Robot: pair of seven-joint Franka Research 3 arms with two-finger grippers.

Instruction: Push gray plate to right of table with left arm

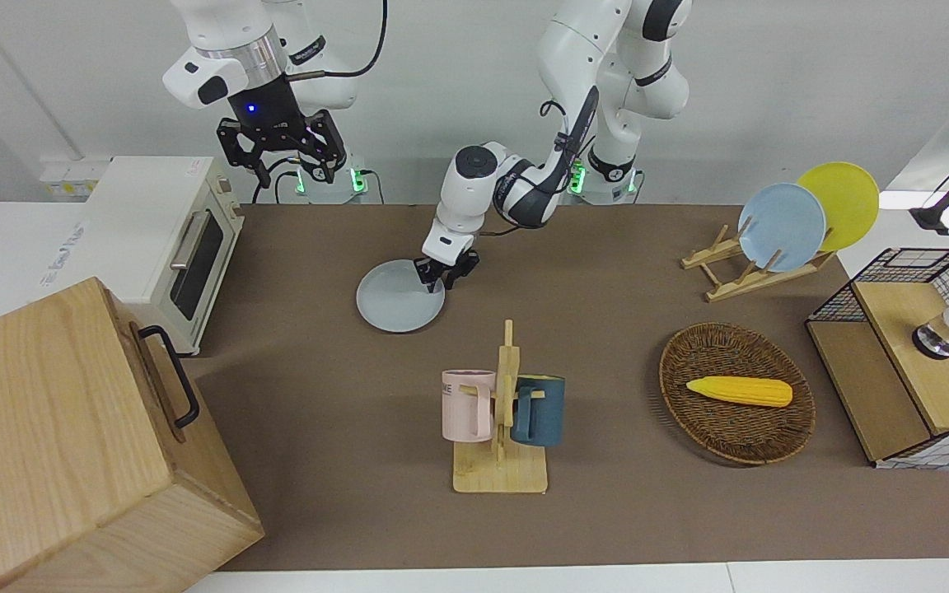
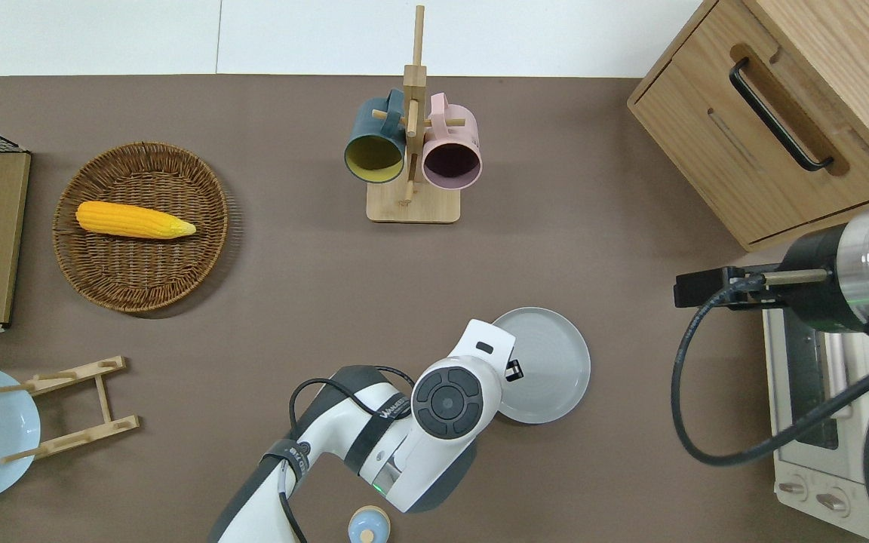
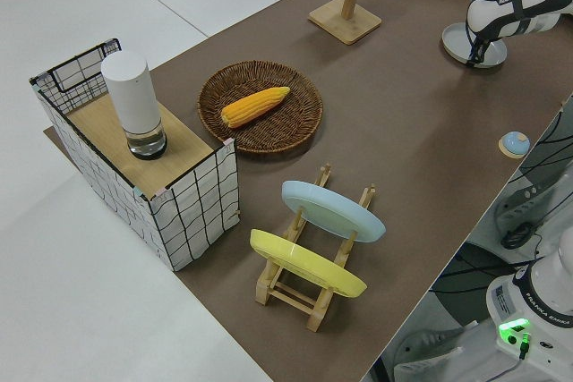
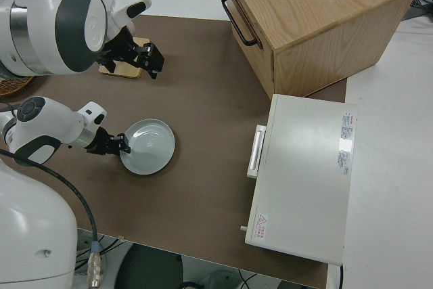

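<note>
Plate (image 1: pixel 399 306), gray, flat on table (image 1: pixel 606 511), frame centre-left in front view, toward right arm's end. Left gripper (image 1: pixel 444 278) low at plate's rim, one fingertip inside rim; fingers slightly apart, clamping nothing. Right arm parked, upper left of frame, fingers spread.

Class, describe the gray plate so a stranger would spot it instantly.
Start at the white oven at the right arm's end of the table. The gray plate lies flat beside it, with the left gripper at its rim. The other plates stand in a rack.
</note>
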